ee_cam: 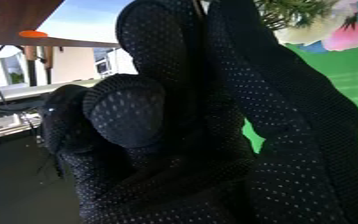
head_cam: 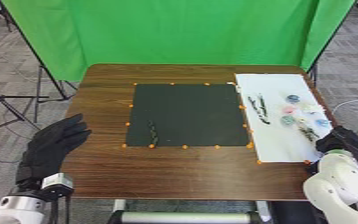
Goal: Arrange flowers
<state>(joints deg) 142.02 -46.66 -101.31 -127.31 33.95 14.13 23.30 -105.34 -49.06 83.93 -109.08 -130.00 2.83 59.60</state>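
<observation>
OK, right robot hand (head_cam: pixel 337 141) is beside the sprig (head_cam: pixel 309 132), lower right of head view; I can't tell if it's pinching anything. Left robot hand (head_cam: pixel 53 145) nearly closed, lower left. Blooms (head_cam: pixel 288 109) mid-right on sheet (head_cam: pixel 278 150). Sprig looks light, springy, leaves fragile: I'd take the bare stem, gently.

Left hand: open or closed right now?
Nearly closed: in the head view, the left hand is over the table's left edge.
</observation>
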